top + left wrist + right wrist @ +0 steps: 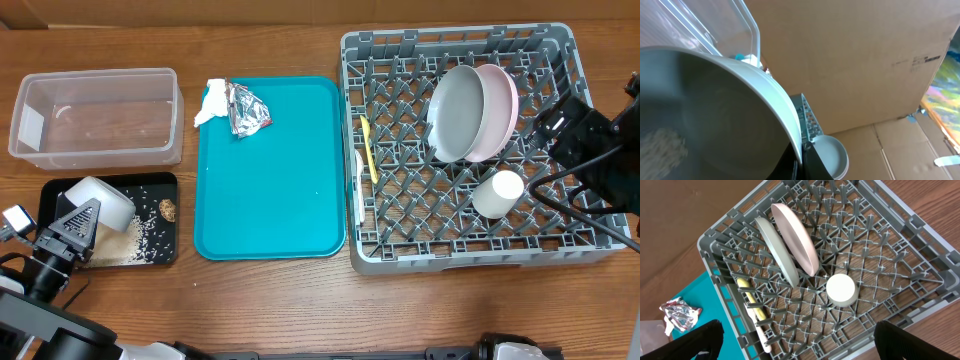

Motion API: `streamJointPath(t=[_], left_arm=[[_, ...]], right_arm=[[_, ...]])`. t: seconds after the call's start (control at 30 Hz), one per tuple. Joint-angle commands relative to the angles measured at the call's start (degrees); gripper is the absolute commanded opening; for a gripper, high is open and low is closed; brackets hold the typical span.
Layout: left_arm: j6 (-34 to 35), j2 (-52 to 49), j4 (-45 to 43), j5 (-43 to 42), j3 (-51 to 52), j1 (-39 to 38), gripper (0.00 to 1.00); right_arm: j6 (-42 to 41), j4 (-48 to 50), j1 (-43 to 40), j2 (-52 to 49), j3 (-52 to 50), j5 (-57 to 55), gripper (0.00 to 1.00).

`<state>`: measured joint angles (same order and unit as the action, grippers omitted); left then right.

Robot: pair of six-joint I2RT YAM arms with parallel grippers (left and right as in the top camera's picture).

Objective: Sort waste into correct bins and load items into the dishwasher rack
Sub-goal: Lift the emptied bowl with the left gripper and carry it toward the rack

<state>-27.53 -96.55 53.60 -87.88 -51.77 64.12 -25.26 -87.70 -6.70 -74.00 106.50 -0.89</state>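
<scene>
My left gripper is shut on the rim of the small white bowl, which is tilted over the black tray. Loose rice and a brown morsel lie in that tray. In the left wrist view the bowl fills the left side, its rim pinched in my left gripper, with some rice inside. The foil wrapper and the napkin lie on the teal tray. My right gripper hangs open over the dishwasher rack.
The clear tub stands behind the black tray. In the rack a grey plate and a pink plate stand on edge, a white cup sits upside down, and yellow and white utensils lie at its left side.
</scene>
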Motion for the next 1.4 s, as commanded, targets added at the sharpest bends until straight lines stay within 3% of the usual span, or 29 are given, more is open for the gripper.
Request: streamJointPath(t=[0.0,0.07,0.23,0.33,0.5,0.73,0.9,0.93,1.0,1.1,1.13,1.2,1.27,1.37], left_arm=[[1.2,-0.3,-0.2,1.6,0.3,0.0,0.04],[-2.1,-0.3,-0.3,-0.7,0.3,0.2,0.04],[3.6,-0.3,-2.6,-0.3,0.3,0.3,0.04],[2.8,-0.3,1.9,-1.1,0.3,0.3,0.04],[-13.7,3.0,19.6,-2.6,0.1,-1.6,0.04],[-33.8,12.4,37.4,-2.7,-5.9,-15.8,0.04],[-33.1,16.0,38.8,-2.6,-19.5,-32.1,0.04],[-30.8,15.8,37.4,-2.6,-22.3,-34.5,0.04],[-15.4,15.1,28.4,-2.6,-29.5,-40.0,0.04],[15.9,14.1,9.7,0.9,-36.5,-45.0,0.04],[30.3,14.1,2.3,5.9,-38.4,-46.5,0.04],[47.6,14.2,-8.0,17.0,-41.1,-48.9,0.04],[53.2,14.2,-14.7,24.7,-43.7,-51.7,0.04],[53.4,13.8,-15.7,43.8,-45.3,-59.9,0.04]], right_arm=[[-0.1,0.2,-0.1,0.3,0.3,-0.6,1.00],[-0.1,0.2,-0.1,0.3,0.3,-0.6,1.00],[-0.1,0.2,-0.1,0.3,0.3,-0.6,1.00],[-0.1,0.1,-0.1,0.3,0.3,-0.6,1.00],[-0.1,0.3,-0.1,0.3,0.3,-0.6,1.00],[-0.1,0.8,-0.1,0.3,0.3,-0.6,1.00],[-0.1,0.8,-0.1,0.3,0.3,-0.6,1.00],[-0.1,0.8,-0.1,0.3,0.3,-0.6,1.00],[-0.1,0.8,-0.1,0.3,0.3,-0.5,1.00],[-0.1,0.8,-0.1,0.3,0.3,-0.5,1.00],[-0.1,0.8,-0.1,0.3,0.3,-0.5,1.00],[-0.1,0.8,-0.1,0.3,0.3,-0.5,1.00],[-0.1,0.8,-0.1,0.3,0.3,-0.5,1.00],[-0.1,0.5,-0.1,0.3,0.3,-0.5,1.00]])
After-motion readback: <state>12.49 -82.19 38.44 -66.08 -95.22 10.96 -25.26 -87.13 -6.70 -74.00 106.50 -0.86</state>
